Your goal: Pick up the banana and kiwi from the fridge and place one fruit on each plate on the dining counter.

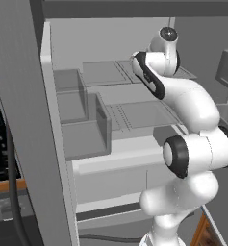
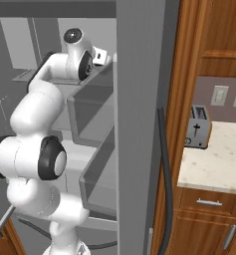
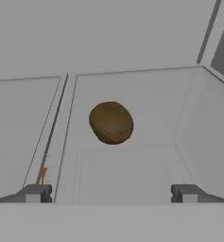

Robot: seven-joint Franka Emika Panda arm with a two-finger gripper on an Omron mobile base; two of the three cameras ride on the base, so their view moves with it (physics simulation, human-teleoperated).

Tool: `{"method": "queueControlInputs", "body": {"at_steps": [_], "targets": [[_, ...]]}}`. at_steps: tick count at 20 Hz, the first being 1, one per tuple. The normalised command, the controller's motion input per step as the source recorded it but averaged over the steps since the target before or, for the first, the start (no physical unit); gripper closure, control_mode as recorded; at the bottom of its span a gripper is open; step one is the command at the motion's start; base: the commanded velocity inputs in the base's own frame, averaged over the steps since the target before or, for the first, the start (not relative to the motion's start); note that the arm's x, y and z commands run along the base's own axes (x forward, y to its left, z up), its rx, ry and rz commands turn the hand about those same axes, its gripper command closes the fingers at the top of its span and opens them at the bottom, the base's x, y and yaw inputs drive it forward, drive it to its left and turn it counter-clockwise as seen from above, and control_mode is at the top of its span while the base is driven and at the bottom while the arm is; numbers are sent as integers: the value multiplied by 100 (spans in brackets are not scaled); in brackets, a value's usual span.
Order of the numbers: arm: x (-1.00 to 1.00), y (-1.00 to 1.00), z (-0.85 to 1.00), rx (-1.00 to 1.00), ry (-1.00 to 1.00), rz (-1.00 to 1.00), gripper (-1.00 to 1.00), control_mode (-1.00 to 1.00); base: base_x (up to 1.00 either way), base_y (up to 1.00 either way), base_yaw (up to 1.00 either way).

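**Mia:** Inside the fridge [image 1: 106,96], up on a grey shelf [image 3: 146,94], that is where the arm is reaching. See how big and pale the fridge is, with its clear bins [image 1: 82,125]?

**Ben:** Yes. And the white arm [image 1: 192,144] bends up and goes in at the top shelf.

**Mia:** Look at the hand view. The gripper [image 3: 111,193] has its two fingers spread wide apart. Nothing is between them.

**Ben:** And the kiwi [image 3: 111,122]?

**Mia:** It sits on the shelf, right ahead of the gripper, in line with the gap between the fingers. It is not touching them yet.

**Ben:** So how should it grab the kiwi well?

**Mia:** I think it should go straight forward, slowly, until the kiwi is between the fingers. Then close softly on the fat middle. The kiwi is round, so a bump could make it roll away.

**Ben:** Where is the banana?

**Mia:** I can't tell from these pictures.

**Ben:** Any words or labels to read?

**Mia:** No. The toaster [image 2: 198,127] on the side counter [image 2: 219,159] has none I can read.
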Motion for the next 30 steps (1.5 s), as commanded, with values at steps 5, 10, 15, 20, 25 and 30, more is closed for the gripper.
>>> {"method": "queueControlInputs", "body": {"at_steps": [5, 10, 15, 20, 25, 30], "targets": [[53, -5, 0, 0, 5, 7, -100, -100, 0, 0, 0], [56, -3, -1, 0, 7, 0, -100, -100, 0, 0, 0], [59, 0, -6, 0, 7, 0, -100, -100, 0, 0, 0], [8, 0, -19, 0, 12, 0, -100, -100, 0, 0, 0], [3, 0, -28, 0, 10, 0, -100, -100, 0, 0, 0], [1, 0, -31, 0, 8, 0, -100, -100, 0, 0, 0]]}}
